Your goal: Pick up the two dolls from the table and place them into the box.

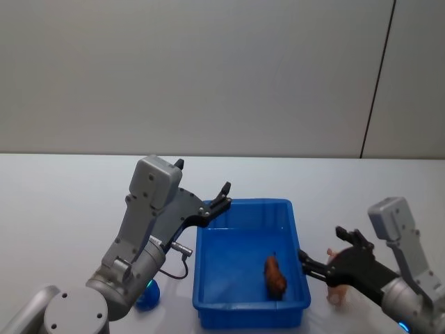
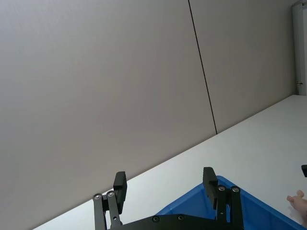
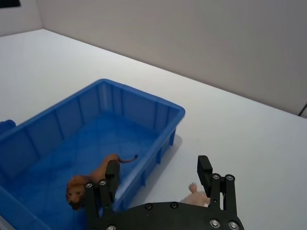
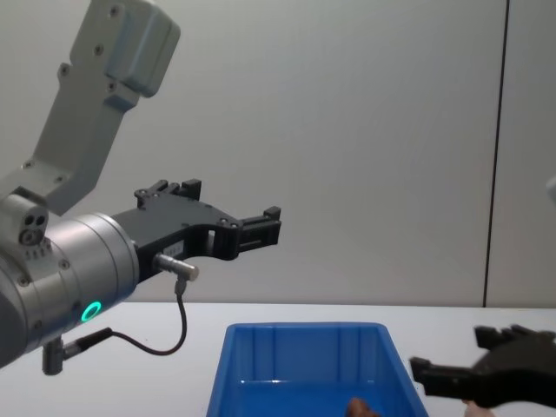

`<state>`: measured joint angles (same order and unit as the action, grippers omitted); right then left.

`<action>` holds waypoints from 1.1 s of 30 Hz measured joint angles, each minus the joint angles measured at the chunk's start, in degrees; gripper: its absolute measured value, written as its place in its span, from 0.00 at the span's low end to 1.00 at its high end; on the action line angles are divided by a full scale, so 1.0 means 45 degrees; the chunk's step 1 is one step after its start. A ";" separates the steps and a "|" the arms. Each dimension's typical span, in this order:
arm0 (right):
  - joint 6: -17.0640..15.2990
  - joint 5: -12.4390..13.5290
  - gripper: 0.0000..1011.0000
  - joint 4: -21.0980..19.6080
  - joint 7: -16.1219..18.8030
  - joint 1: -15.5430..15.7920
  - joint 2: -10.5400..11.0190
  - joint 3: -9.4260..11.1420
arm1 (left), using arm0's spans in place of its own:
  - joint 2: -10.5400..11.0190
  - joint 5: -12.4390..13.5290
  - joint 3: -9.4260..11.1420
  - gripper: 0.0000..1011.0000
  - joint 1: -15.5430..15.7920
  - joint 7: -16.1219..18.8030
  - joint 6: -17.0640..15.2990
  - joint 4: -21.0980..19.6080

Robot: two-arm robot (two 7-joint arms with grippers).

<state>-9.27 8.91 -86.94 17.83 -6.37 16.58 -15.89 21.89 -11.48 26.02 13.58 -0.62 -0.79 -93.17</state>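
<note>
Brown doll [image 1: 275,276] lies in the box [image 1: 243,204] by its right wall; pink doll [image 1: 337,295] stands on the table [image 1: 69,202] just beyond that wall, beneath the spread right gripper [image 1: 327,249]. Left gripper [image 2: 164,179] hangs open above the far-left rim.

No word, number or brand mark can be read from where I stand. The blue box [image 1: 243,306] has plain walls. The left arm's grey housing [image 4: 122,39] looks unmarked, though fine print might escape me. A green lit ring [image 4: 90,311] glows there, wordless.
</note>
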 joint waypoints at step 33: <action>-0.1610 0.0439 0.99 0.0734 -0.0963 0.0365 -0.0022 -0.0021 | 0.0000 -0.0001 0.0000 0.99 0.0000 0.0000 0.0000 0.0000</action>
<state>-16.51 10.89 -83.63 13.49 -4.73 16.48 -15.98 21.89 -11.48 26.03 13.58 -0.62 -0.79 -93.17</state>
